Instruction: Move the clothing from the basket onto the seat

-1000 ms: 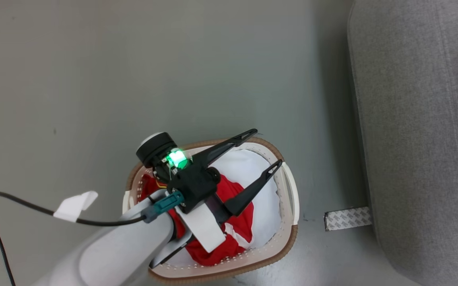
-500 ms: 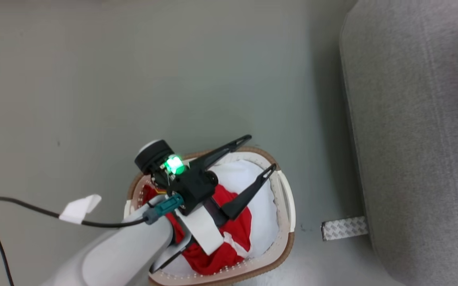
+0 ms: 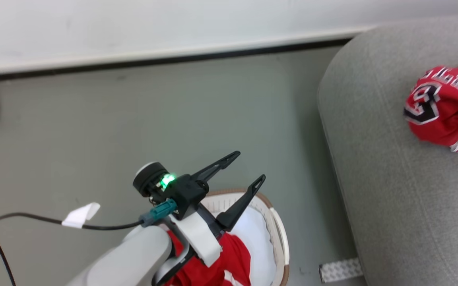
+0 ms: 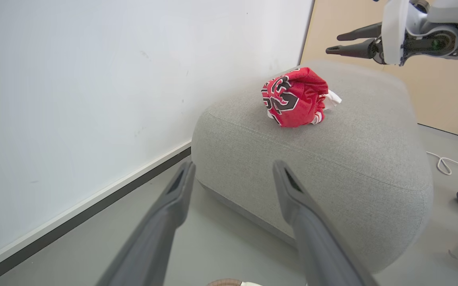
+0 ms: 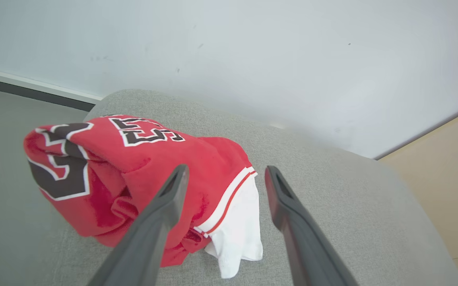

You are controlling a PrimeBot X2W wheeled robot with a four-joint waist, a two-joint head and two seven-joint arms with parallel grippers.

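- clothing is sitting in two places: a red garment with numerals (image 3: pixel 441 105) is lying bunched toward the far edge of the seat (image 3: pixel 392 206), while a red garment with white trim (image 3: pixel 217 264) is lying in the basket (image 3: pixel 281 246) on the floor, beside the seat's left edge.
- left gripper (image 3: pixel 249 165) is rising above the basket's far rim, fingers spread and holding nothing, drawing away from the fabric inside.
- right gripper (image 4: pixel 333 44) is hanging over the seat above the red garment with numerals, fingers apart and empty, clear of the cloth.
- task is looking roughly half done, judging by this split.
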